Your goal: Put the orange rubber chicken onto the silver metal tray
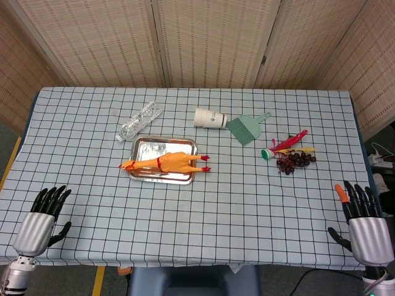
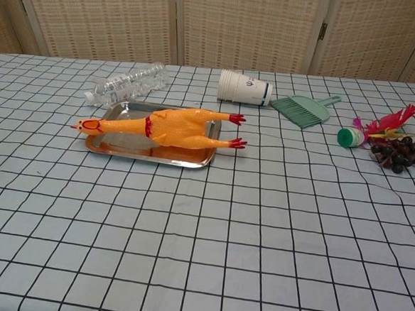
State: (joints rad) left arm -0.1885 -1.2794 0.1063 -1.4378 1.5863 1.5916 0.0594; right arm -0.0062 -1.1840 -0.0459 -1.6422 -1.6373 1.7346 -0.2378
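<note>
The orange rubber chicken (image 2: 168, 124) looks smooth and faintly glossy, lying on a silver metal tray (image 2: 116, 142) with a mirror-bright rim. A matt checked cloth (image 2: 259, 230) covers the surface (slightly wrinkled). The bottle (image 2: 124, 84) is clear, crinkled plastic; the cup (image 2: 243, 87) is paper.
</note>
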